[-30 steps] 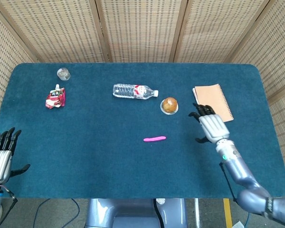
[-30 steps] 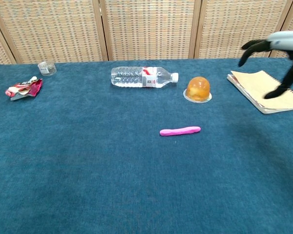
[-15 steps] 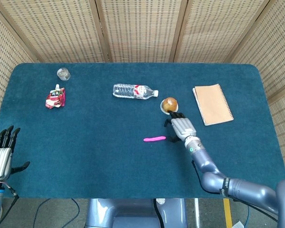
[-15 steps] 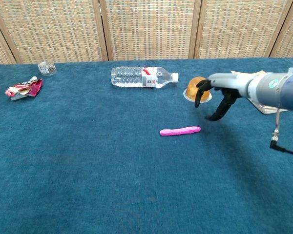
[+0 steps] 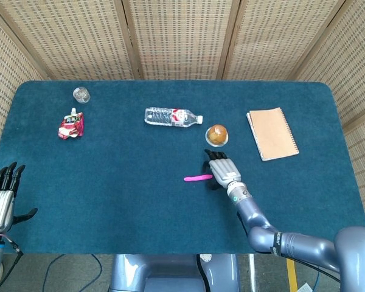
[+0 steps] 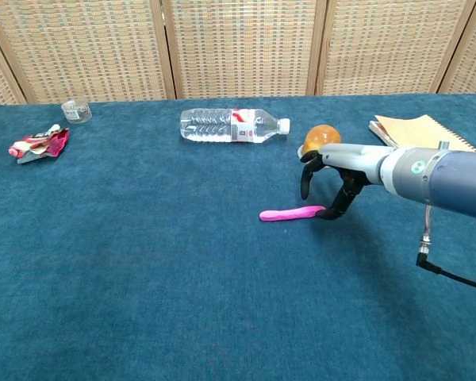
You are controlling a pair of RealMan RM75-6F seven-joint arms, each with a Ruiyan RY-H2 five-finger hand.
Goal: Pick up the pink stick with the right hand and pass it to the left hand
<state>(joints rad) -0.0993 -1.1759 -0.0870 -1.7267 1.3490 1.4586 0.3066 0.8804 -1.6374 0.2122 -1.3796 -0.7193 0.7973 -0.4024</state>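
Sweeping in from the notebook side, the right hand (image 6: 327, 184) is now arching spread, empty fingers (image 6: 305, 184) over the pink stick (image 6: 292, 213), which is lying mid-bench; grasping looks imminent.

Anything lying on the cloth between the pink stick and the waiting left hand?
Nothing: in the head view only bare blue tablecloth runs from the pink stick to the left hand at the table's near-left edge.

Right hand (image 5: 221, 170): in our head view it covers the 3 o'clock end of the pink stick (image 5: 198, 178); we cannot tell contact. Left hand (image 5: 1, 198): cut by frame edge, absent from our chest view. Notebook (image 6: 423, 132): partly behind the arm.
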